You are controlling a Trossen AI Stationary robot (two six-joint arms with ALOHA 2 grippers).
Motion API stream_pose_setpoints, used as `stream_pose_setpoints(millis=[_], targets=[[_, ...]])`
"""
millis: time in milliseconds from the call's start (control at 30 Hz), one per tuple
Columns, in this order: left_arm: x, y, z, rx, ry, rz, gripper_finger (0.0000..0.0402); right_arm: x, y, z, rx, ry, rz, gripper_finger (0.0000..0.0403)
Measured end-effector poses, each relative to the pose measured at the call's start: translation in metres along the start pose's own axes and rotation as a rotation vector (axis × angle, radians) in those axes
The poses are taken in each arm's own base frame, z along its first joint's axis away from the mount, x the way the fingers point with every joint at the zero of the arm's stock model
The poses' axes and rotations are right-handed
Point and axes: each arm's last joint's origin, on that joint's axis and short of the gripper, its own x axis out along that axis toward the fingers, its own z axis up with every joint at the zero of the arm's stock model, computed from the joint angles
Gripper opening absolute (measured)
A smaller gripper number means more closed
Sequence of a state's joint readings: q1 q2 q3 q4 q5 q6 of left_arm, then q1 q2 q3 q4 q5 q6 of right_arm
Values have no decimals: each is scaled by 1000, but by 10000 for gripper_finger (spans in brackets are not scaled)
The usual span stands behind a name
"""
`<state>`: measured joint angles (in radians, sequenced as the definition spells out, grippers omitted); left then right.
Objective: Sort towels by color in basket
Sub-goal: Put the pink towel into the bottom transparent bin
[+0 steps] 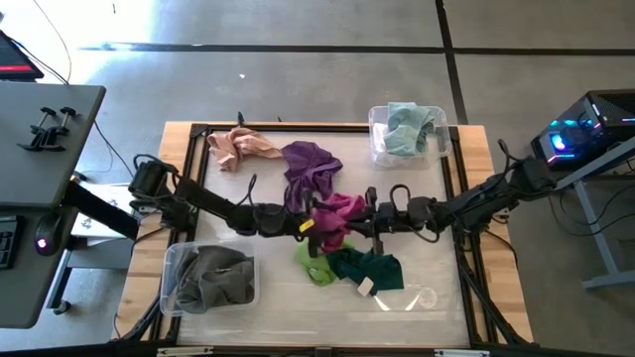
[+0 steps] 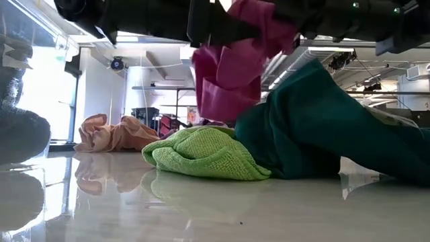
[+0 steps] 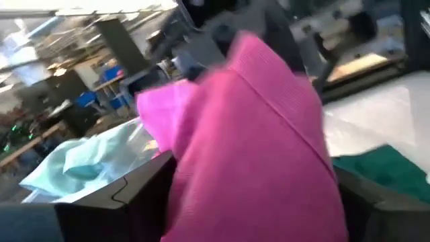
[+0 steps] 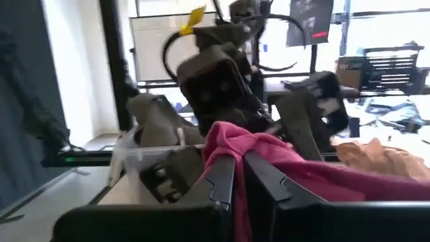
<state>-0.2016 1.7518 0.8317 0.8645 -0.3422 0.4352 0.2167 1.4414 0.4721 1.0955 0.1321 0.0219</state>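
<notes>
Right tool [image 4: 238, 185] pinching the magenta towel [image 1: 337, 216] in mid-air above the tabletop [image 1: 437, 297] centre, left tool [image 1: 298, 224] spread wide beside it, risking a drop onto the lime green towel [image 2: 201, 153] below should the grip slip.

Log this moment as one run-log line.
magenta towel: lifted mid-table | right gripper: shut on it | left gripper: at towel | grey bin: holds grey towels
</notes>
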Motion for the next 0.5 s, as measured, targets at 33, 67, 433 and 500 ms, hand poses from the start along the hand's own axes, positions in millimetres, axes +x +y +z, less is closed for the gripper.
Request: stream_pose_setpoints(millis=[33, 67, 433, 500], targets=[[0, -1, -1, 21, 2, -6, 277, 2, 0, -1, 0, 1, 3, 12], [0, -4, 0, 40, 3, -12, 275, 3, 0, -1, -1, 3, 6, 12], [4, -13, 1, 86, 62, 18, 118, 7, 0, -3, 35, -5, -5, 54], [1, -13, 5, 90, 73, 25, 66, 6, 1, 2, 45, -20, 19, 84]])
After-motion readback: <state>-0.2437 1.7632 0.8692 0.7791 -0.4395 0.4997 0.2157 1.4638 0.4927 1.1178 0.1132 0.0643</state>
